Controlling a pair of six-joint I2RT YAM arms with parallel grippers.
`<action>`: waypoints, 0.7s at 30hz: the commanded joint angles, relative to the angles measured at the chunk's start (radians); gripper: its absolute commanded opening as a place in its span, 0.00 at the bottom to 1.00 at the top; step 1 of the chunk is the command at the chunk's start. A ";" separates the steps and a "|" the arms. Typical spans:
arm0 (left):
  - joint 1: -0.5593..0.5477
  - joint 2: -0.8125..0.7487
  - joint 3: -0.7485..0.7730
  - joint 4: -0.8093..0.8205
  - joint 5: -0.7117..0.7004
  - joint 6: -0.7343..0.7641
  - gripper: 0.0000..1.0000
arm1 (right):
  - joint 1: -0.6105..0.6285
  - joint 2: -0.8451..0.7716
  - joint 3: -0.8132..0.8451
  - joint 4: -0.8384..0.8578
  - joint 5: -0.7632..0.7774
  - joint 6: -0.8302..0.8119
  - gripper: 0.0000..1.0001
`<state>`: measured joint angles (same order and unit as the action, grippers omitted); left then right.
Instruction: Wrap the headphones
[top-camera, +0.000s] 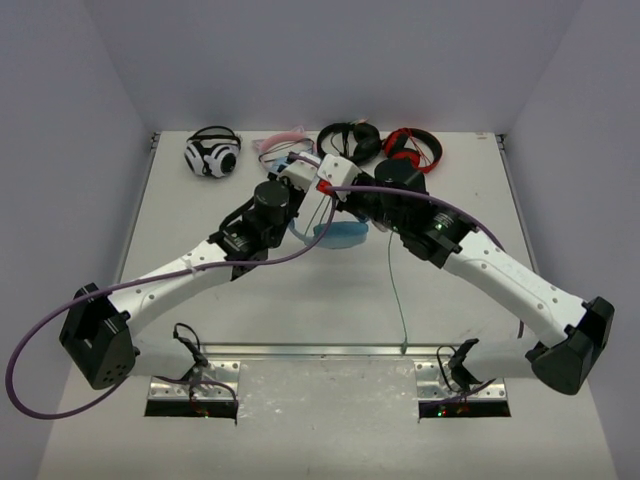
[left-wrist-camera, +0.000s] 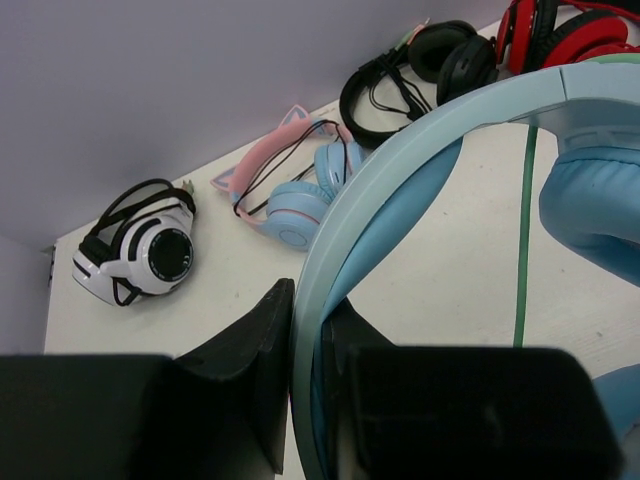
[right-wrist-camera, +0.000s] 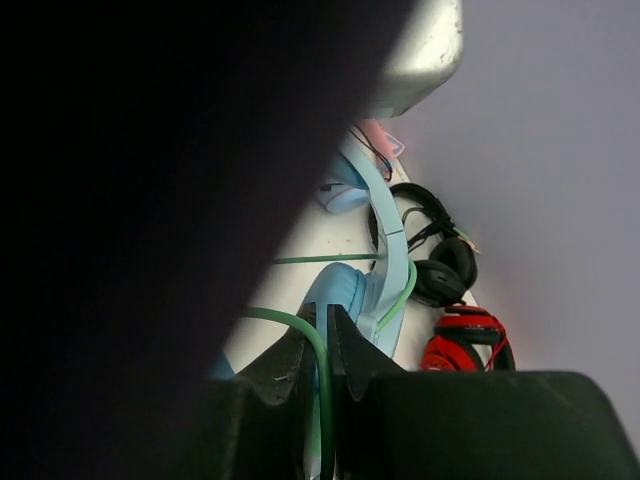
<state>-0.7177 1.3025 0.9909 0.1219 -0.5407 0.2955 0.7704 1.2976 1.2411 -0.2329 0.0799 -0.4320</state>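
Note:
The light-blue headphones (top-camera: 340, 237) hang between the two wrists at the table's middle back. My left gripper (left-wrist-camera: 308, 300) is shut on their plain blue headband (left-wrist-camera: 400, 170), which arches up and to the right toward a padded ear cup (left-wrist-camera: 590, 210). The thin green cable (left-wrist-camera: 524, 250) drops past that cup. My right gripper (right-wrist-camera: 321, 312) is shut on the cable (right-wrist-camera: 323, 376), which runs between its fingers just in front of an ear cup (right-wrist-camera: 340, 285). From the headphones the cable (top-camera: 396, 300) trails down to the table's near edge.
Along the back wall lie a white-and-black pair (top-camera: 212, 153), a blue pair with a pink cat-ear band (left-wrist-camera: 290, 200), a black pair (top-camera: 350, 140) and a red pair (top-camera: 415, 148). A purple arm cable (top-camera: 30, 390) loops off the left side.

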 joint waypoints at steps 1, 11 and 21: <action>-0.015 -0.009 0.008 0.104 0.005 0.016 0.00 | -0.020 -0.024 0.101 0.034 0.099 -0.083 0.08; -0.055 -0.005 -0.006 0.090 0.041 0.047 0.00 | -0.160 0.003 0.187 0.038 0.063 -0.033 0.24; -0.055 -0.054 0.037 0.006 0.191 0.007 0.00 | -0.327 0.080 0.204 0.038 -0.035 0.074 0.10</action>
<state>-0.7662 1.3125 0.9798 0.1001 -0.4473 0.3386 0.5156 1.3590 1.4017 -0.2672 0.0658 -0.4198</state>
